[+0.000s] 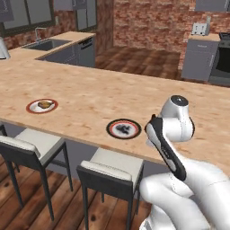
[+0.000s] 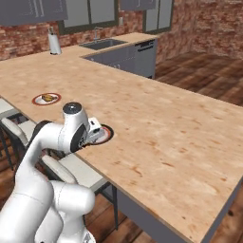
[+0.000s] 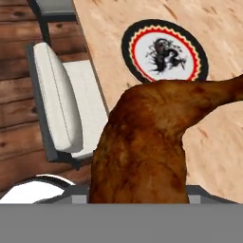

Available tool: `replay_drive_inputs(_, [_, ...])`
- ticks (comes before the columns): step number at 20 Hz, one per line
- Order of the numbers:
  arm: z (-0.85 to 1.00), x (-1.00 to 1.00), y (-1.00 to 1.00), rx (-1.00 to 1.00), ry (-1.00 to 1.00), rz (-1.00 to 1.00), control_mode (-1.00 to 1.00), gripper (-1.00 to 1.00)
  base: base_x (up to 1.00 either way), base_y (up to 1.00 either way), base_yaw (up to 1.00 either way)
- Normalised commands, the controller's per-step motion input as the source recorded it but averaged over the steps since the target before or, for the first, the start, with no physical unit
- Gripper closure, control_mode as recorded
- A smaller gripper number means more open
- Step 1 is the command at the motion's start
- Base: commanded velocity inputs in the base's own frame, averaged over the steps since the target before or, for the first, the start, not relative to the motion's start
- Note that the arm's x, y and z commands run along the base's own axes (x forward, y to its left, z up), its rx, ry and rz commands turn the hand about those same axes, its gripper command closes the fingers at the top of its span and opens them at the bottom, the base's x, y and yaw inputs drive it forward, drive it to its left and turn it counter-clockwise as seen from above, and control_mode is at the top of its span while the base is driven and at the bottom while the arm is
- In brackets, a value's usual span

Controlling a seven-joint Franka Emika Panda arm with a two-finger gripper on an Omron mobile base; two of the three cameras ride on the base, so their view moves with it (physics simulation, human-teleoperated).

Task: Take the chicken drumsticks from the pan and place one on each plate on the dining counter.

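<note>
Hand view: my fingers are clamped on the darker reddish-brown drumstick [image 3: 147,142], which looms large, its bone end pointing to the picture's right. Past it lies the black-rimmed plate [image 3: 128,42] on the dining counter [image 3: 218,142], near the edge, a stool [image 3: 57,99] beside it. In the left base view, the red-rimmed plate [image 1: 31,108] further along the counter already carries the paler drumstick [image 1: 44,104]. I judge half the task done; what is left is setting this piece on the black-rimmed plate, which holds no food. No readable writing or brand shows; that plate's centre bears only a dark pattern.
</note>
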Motion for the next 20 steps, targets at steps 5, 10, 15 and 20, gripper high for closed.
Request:
replay_drive_inputs(5, [0.00,1.00,0.41,0.00,0.00,0.00,-1.00,1.00,0.00,0.00,0.00])
replay_drive_inputs(10, [-0.03,0.92,0.06,0.00,0.00,0.00,-1.00,1.00,0.00,0.00,0.00])
replay_drive_inputs(15, [-0.27,0.76,0.00,0.00,0.00,0.00,-1.00,1.00,0.00,0.00,0.00])
replay_drive_inputs(20, [-0.51,0.48,0.11,0.00,0.08,0.00,-1.00,1.00,0.00,0.00,0.00])
